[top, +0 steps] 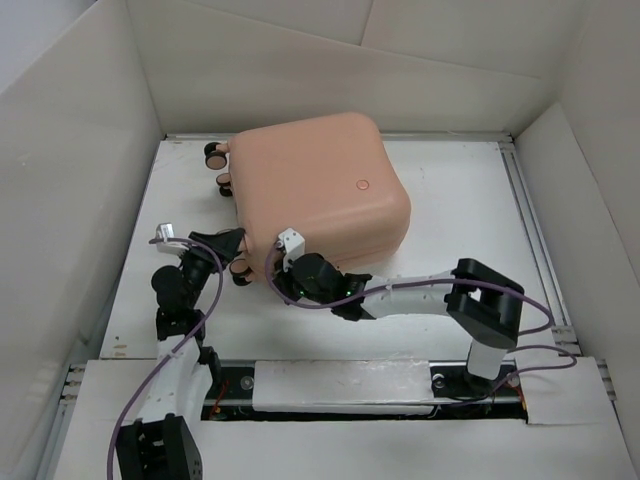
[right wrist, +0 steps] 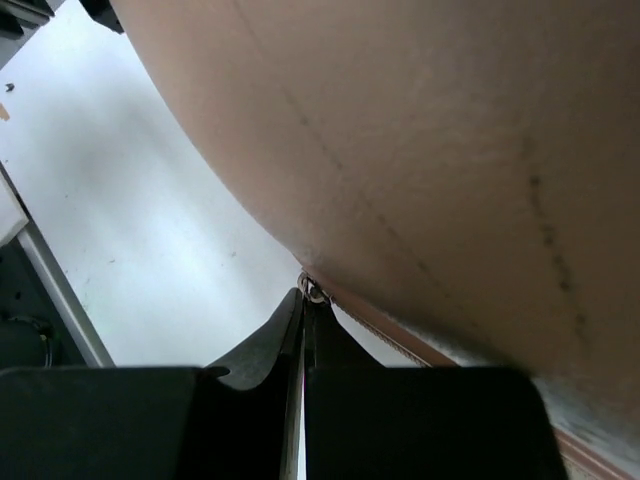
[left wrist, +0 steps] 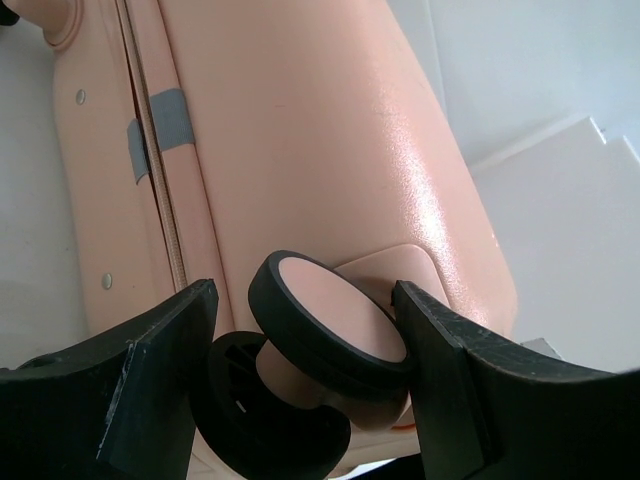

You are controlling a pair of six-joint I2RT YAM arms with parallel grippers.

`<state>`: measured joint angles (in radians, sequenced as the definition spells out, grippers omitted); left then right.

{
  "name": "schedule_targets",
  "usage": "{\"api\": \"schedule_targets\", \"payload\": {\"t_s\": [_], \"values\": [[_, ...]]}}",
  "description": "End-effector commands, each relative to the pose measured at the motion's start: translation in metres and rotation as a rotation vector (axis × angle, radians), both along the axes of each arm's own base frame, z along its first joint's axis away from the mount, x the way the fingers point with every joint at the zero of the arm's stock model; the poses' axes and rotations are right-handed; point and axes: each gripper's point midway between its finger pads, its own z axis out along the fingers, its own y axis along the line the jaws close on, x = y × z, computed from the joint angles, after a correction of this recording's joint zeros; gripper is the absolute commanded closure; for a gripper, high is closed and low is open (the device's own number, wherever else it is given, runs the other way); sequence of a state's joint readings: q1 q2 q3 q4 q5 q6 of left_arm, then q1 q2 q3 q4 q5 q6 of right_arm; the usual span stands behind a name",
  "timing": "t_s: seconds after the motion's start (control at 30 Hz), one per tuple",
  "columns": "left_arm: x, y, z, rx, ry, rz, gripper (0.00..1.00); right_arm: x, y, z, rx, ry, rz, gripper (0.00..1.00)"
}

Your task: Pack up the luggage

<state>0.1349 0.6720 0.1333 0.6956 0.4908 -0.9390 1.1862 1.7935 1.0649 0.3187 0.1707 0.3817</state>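
A wheel [left wrist: 340, 322] of the suitcase [top: 315, 185] is being straddled by the wide left fingers [left wrist: 150, 370], and the zipper pull [right wrist: 314, 292] is being pinched by the right fingers [right wrist: 270, 345], probably bracing it for zipping.

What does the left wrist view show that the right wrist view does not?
Only the left wrist view: a wheel inside the open left gripper, and grey tape across the seam. Only the right wrist view: the right gripper shut on a small metal tab at the shell's edge, probably the zipper pull, with the white table beyond. Both: the peach shell of the luggage, seen close.
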Motion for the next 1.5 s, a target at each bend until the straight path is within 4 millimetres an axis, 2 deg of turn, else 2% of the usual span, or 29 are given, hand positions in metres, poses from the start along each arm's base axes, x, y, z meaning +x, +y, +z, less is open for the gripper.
{"api": "schedule_targets", "payload": {"t_s": [0.0,0.03,0.17,0.2,0.27,0.3,0.33,0.37,0.5,0.53,0.57,0.6,0.63,0.67,0.7,0.77,0.8,0.83,0.87,0.9,0.93,1.0,1.03,1.23,1.27,1.33,1.37,1.4,1.47], "values": [[-0.028,-0.045,-0.011,0.061,0.063,-0.31,1.0,-0.048,0.047,0.079,0.284,-0.016,0.183,1.0],[-0.032,-0.046,-0.02,0.067,0.127,-0.326,1.0,-0.044,0.045,0.085,0.282,-0.049,0.174,1.0],[-0.04,-0.05,-0.007,0.099,0.118,-0.366,1.0,-0.012,0.028,0.085,0.269,-0.075,0.114,1.0],[-0.043,-0.05,0.001,0.112,0.097,-0.365,1.0,-0.007,0.034,0.092,0.287,-0.076,0.132,1.0],[-0.049,-0.051,0.009,0.122,0.082,-0.374,1.0,0.001,0.049,0.083,0.286,-0.052,0.164,1.0],[-0.054,-0.053,0.018,0.12,0.059,-0.385,1.0,0.0,0.067,0.107,0.338,-0.067,0.214,1.0],[-0.056,-0.053,0.022,0.121,0.057,-0.386,1.0,0.001,0.079,0.11,0.355,-0.059,0.225,1.0],[-0.057,-0.053,0.032,0.133,0.04,-0.385,1.0,0.006,0.092,0.09,0.343,-0.021,0.217,1.0],[-0.061,-0.047,0.048,0.199,0.027,-0.335,1.0,0.01,0.109,0.093,0.405,0.018,0.175,1.0],[-0.062,-0.047,0.045,0.195,0.04,-0.337,1.0,0.019,0.101,0.099,0.418,0.001,0.136,1.0],[-0.064,-0.048,0.046,0.194,0.039,-0.349,1.0,0.02,0.088,0.085,0.399,0.003,0.102,1.0],[-0.064,-0.049,0.044,0.189,0.049,-0.362,1.0,0.024,0.069,0.106,0.422,-0.02,0.059,1.0],[-0.064,-0.05,0.044,0.191,0.034,-0.37,1.0,0.036,0.051,0.11,0.42,-0.042,0.012,1.0],[-0.063,-0.052,0.041,0.178,0.039,-0.38,1.0,0.038,0.027,0.085,0.367,-0.023,-0.021,1.0],[-0.064,-0.054,0.034,0.141,0.06,-0.392,1.0,0.042,0.004,0.113,0.41,-0.049,-0.041,1.0],[-0.064,-0.057,0.038,0.126,0.028,-0.409,1.0,0.067,-0.043,0.11,0.38,-0.069,-0.102,1.0],[-0.065,-0.057,0.043,0.125,0.007,-0.408,1.0,0.069,-0.069,0.086,0.317,-0.04,-0.118,1.0],[-0.066,-0.059,0.041,0.117,0.009,-0.418,0.98,0.073,-0.091,0.104,0.329,-0.077,-0.127,1.0],[-0.067,-0.059,0.044,0.112,-0.003,-0.417,0.87,0.092,-0.12,0.102,0.302,-0.089,-0.179,1.0],[-0.067,-0.059,0.049,0.116,-0.014,-0.416,0.53,0.089,-0.132,0.094,0.269,-0.081,-0.151,0.95],[-0.067,-0.059,0.061,0.125,-0.042,-0.415,0.37,0.085,-0.147,0.095,0.23,-0.071,-0.144,0.67],[-0.065,-0.056,0.071,0.145,-0.05,-0.389,0.14,0.082,-0.165,0.086,0.142,-0.073,-0.136,0.4],[-0.061,-0.053,0.082,0.156,-0.059,-0.371,0.04,0.077,-0.17,0.08,0.105,-0.059,-0.131,0.0],[-0.018,-0.028,0.084,0.124,0.025,-0.192,0.01,0.05,-0.198,0.081,0.126,-0.092,-0.169,0.0],[-0.004,-0.025,0.07,0.092,0.091,-0.176,0.01,0.048,-0.208,0.072,0.111,-0.094,-0.204,0.0],[0.021,-0.009,0.065,0.078,0.132,-0.075,0.01,0.043,-0.221,0.081,0.134,-0.119,-0.225,0.03],[0.037,0.002,0.05,0.059,0.192,-0.027,0.01,0.037,-0.224,0.076,0.129,-0.11,-0.215,0.07],[0.046,0.008,0.048,0.01,0.21,-0.004,0.01,0.031,-0.227,0.085,0.146,-0.121,-0.204,0.29],[0.066,0.018,0.055,-0.032,0.175,0.039,0.01,0.023,-0.23,0.082,0.152,-0.118,-0.185,0.57]]}}
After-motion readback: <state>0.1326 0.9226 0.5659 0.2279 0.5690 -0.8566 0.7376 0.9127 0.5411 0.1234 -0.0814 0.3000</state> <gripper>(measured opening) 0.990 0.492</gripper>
